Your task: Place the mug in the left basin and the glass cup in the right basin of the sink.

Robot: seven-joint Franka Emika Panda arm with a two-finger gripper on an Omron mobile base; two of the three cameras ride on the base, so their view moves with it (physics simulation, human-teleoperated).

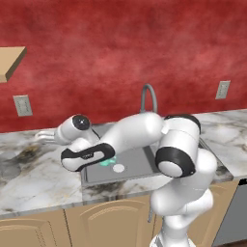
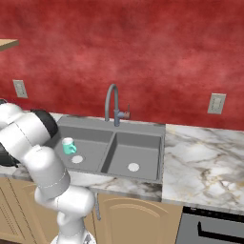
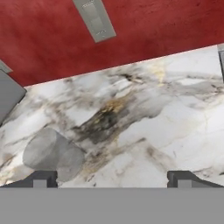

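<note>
Left base view: I am looking down over the arm, which is reaching left across the sink [image 1: 144, 166]; its dark grey wall is showing between the arm's links, with the arched tap [image 1: 149, 96] rising behind; a sliver of the teal mug [image 1: 107, 162] is peeking out under the forearm, inside the left basin [image 1: 132, 164], just beside the round white drain [image 1: 118, 168]; the gripper [image 1: 42, 137] is stretching out pale over the marble counter [image 1: 34, 178] at the left, and I cannot tell from here how its jaws are standing; a grey wall outlet [image 1: 22, 105] is sitting on the red wall above that counter, and a wooden shelf [image 1: 10, 62] is jutting in at the upper left.

Right base view: I am seeing the whole sink from the other side; the mug [image 2: 68, 146] is standing upright in the left basin [image 2: 88, 147], near its drain [image 2: 77, 159]; the right basin [image 2: 136, 152] is holding nothing but its own white drain [image 2: 133, 167]; the tap [image 2: 113, 104] is standing behind the divider; a second outlet [image 2: 216, 103] is showing on the wall at the right.

Hand view: I am looking along the gripper [image 3: 112, 178] at the marble; its jaws are standing wide apart, with nothing between them; the glass cup [image 3: 53, 153] is sitting on the counter [image 3: 166, 113], just ahead of the left-hand fingertip [image 3: 40, 178] and apart from it; an outlet [image 3: 94, 18] is showing on the red wall above.
</note>
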